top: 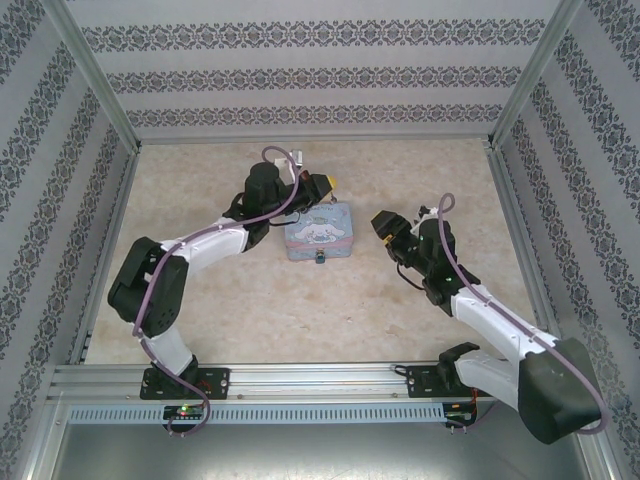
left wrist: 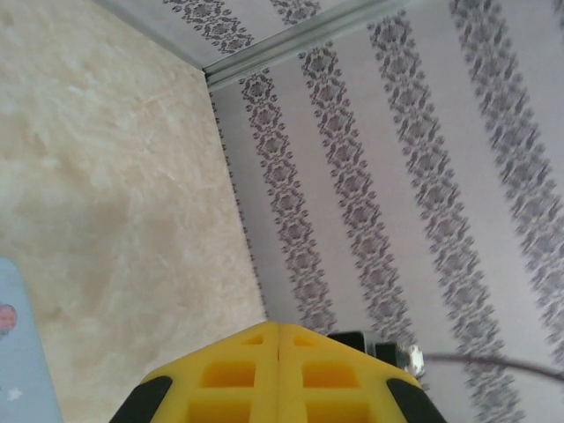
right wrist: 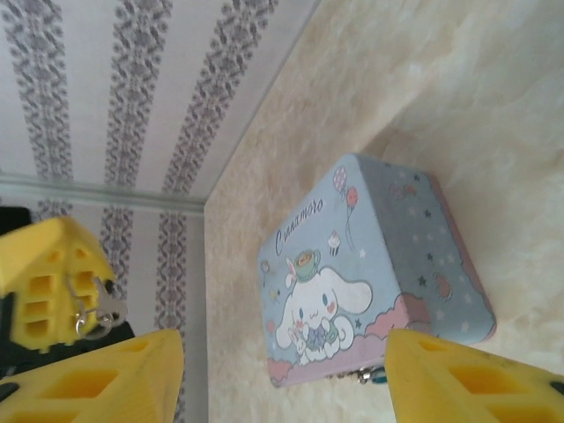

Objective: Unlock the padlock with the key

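Hanging off the near edge of the tin (top: 318, 228), the padlock (top: 320, 259) sits untouched. The left gripper (top: 322, 183), beyond the tin, pinches what looks like the key (right wrist: 99, 310). The right gripper (right wrist: 282, 352) gapes wide and empty, so next it should take the key from the left gripper.

Padlock (top: 320, 258): tiny, teal, at tin (top: 320, 232) front edge. Key (right wrist: 99, 310) (silvery, ringed): pinched in left tool (left wrist: 278, 339).

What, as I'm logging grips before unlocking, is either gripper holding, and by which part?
The left gripper's jaws appear shut on the small silvery metal key; its gripped end is hidden. The right gripper is open, holding nothing.
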